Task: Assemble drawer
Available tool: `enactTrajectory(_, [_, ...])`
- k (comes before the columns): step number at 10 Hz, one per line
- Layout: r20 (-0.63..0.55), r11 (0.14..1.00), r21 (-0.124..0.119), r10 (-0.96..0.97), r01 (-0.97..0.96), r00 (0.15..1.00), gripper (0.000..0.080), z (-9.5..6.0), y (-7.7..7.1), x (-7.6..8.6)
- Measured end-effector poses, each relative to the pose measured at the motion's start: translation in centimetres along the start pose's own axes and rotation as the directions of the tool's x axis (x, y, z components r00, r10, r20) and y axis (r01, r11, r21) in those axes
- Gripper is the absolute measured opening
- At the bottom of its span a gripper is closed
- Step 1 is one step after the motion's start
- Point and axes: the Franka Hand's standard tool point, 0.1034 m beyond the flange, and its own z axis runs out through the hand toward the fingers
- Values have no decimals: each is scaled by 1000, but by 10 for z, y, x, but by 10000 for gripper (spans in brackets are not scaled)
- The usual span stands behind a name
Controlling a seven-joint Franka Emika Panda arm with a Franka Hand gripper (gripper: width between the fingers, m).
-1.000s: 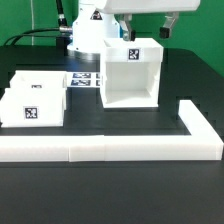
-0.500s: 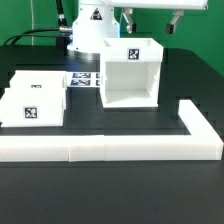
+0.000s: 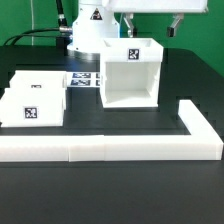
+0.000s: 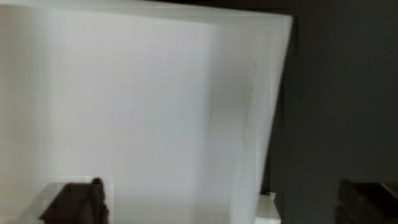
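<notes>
The white drawer housing (image 3: 131, 75) stands upright mid-table with a square tag on its upper front. It fills most of the wrist view (image 4: 143, 110). Two shallow white tagged trays (image 3: 34, 103) lie close together at the exterior view's left. My gripper (image 3: 151, 22) hangs open and empty just above and behind the housing's top, one dark finger (image 3: 128, 21) on each side. In the wrist view the gripper (image 4: 222, 203) has its fingertips (image 4: 75, 201) spread wide over the housing's white wall.
The long low white L-shaped border wall (image 3: 110, 148) runs along the front and up the exterior view's right. The marker board (image 3: 86, 80) lies flat between the trays and the housing. The robot base (image 3: 92, 30) stands behind.
A second ago the hand sat lower with both fingers showing. Now both fingers still show spread apart above the housing. Housing and trays have not moved.
</notes>
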Motion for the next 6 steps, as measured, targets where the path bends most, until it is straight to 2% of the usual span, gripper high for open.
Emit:
enactTrajectory(1, [4, 1000, 10, -8, 8, 1000, 650, 6, -2, -7])
enactTrajectory(2, [7, 1000, 10, -7, 7, 1000, 650, 11, -6, -12])
enactTrajectory(6, [20, 995, -1, 95, -95, 995, 650, 20, -13, -27])
